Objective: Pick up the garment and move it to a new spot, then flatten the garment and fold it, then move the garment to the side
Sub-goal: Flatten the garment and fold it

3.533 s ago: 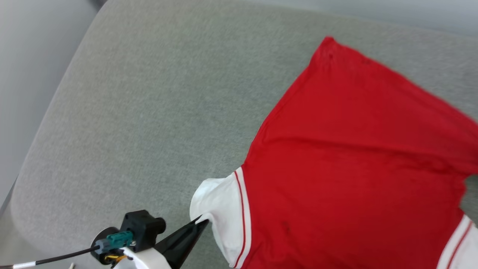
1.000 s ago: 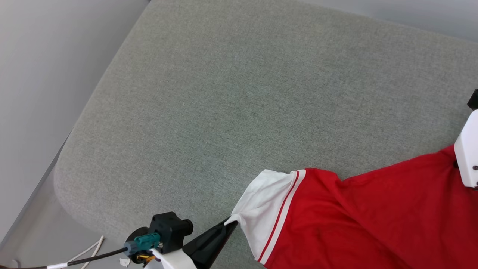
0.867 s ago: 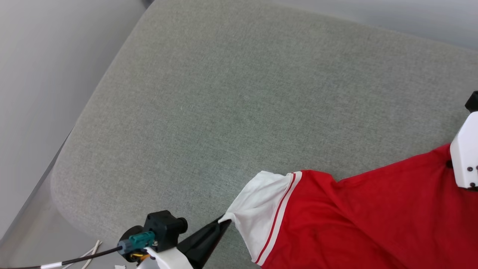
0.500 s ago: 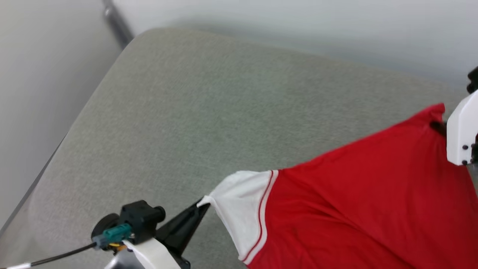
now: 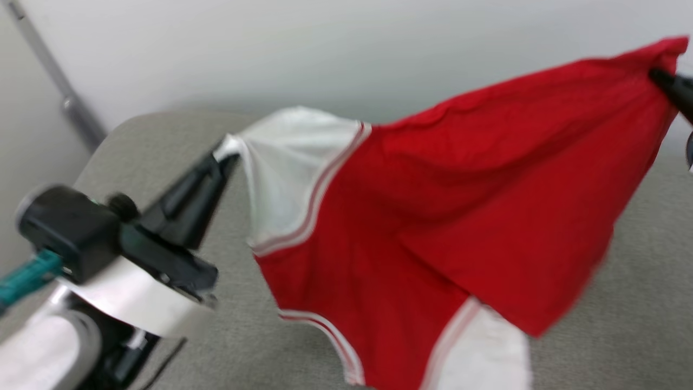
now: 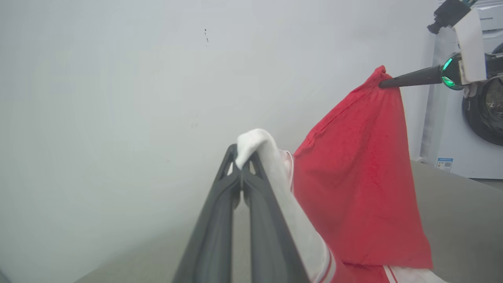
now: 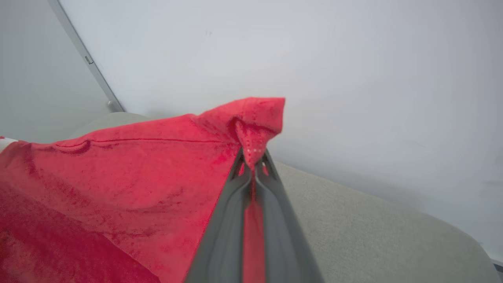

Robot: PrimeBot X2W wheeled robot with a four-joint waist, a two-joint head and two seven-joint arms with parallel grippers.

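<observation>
Underneath, a grey-green upholstered cushion (image 5: 639, 325) fills the lower part of the head view, backed by a plain pale wall (image 5: 270, 49). A thin metal rail (image 5: 67, 103) runs diagonally at the far left, and the left wrist view catches a white washing machine (image 6: 448, 133) off to one side. Above the cushion the garment (image 5: 460, 206) hangs stretched in the air between the two arms, its red body sagging in the middle and one white sleeve with striped trim dangling at the bottom. The head view is blurred, so I cannot tell whether that lowest edge touches the cushion. The left gripper (image 5: 224, 157) reaches up from the lower left, fingers pinched together on the tip of the other white sleeve. The right gripper (image 5: 663, 81) comes in from the right edge, higher than the left, fingers clamped tight on a bunched red corner.
</observation>
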